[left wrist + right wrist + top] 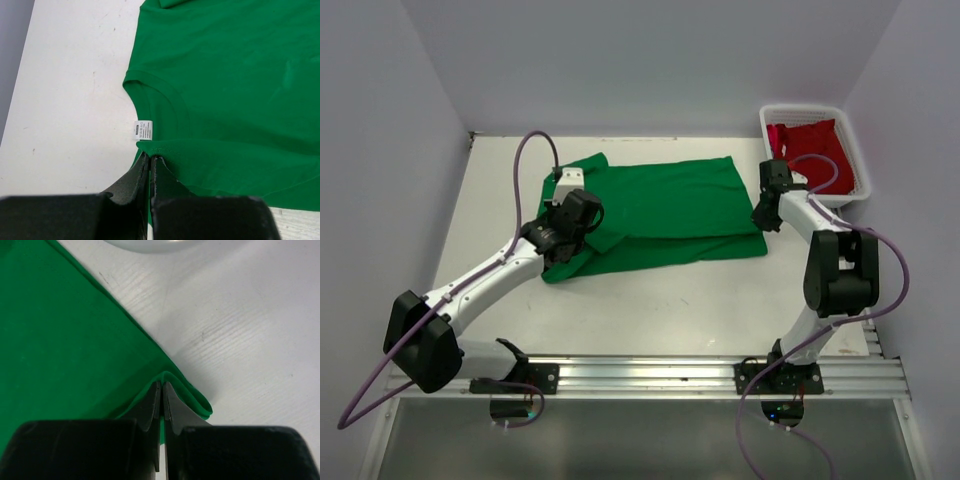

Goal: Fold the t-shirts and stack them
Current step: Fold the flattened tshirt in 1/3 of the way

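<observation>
Pinching green t-shirt (670, 205) near collar, left hand (150, 156), right hand (162, 385) clamping its corner

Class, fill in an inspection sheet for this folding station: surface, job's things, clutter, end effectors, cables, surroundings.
Surface: white table, faint scuffs.
Job's things: green t-shirt spread flat, partly folded; red t-shirt bunched in white basket, far right.
Clutter: nothing seen.
End effectors: left end effector shut on the green collar edge; right end effector shut on its folded corner.
Cables: purple cable loops along each arm.
Surroundings: plain pale walls.
</observation>
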Controlling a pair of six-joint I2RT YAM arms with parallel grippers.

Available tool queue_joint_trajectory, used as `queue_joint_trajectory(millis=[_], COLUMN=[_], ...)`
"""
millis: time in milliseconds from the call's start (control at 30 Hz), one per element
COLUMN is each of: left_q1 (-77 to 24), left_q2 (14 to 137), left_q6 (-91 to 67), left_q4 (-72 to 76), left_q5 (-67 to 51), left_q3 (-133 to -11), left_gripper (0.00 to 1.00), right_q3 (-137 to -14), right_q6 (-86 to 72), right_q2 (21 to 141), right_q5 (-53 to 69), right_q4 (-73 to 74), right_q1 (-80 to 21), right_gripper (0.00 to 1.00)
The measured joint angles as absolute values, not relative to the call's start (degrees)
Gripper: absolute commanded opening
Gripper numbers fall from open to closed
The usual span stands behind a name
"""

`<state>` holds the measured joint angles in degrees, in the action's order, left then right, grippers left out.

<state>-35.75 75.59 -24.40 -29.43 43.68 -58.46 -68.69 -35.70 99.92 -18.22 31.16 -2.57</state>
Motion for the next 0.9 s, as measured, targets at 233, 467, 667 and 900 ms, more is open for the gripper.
queue_joint_trajectory(millis=[233, 467, 667, 900], left_q1=[-35.57, -34.76, -33.85, -32.29], left_q2=[75.59, 75.50, 75.48, 76.09], left_q6=[-24.43, -24.40, -24.40, -24.27], left_q4=[-29.45, -29.69, -30.02, -29.30], left_q5=[43.68, 44.14, 44.47, 44.40], left_q3=[-57.76, -57.74, -57.74, -57.74], left_gripper=[0.00, 0.00, 0.00, 0.00], right_q3=[-70.43, -72.58, -73.17, -73.28], right_q6=[-34.46, -33.30, -32.88, -32.73], right_q2=[101.80, 103.46, 105.08, 106.61], right_q5=[-15.66, -13.23, -12.36, -12.29], right_q4=[29.52, 28.32, 27.99, 27.81], right_q1=[-2.55, -2.55, -2.55, -2.55], right_gripper=[0.00, 0.00, 0.00, 0.00])
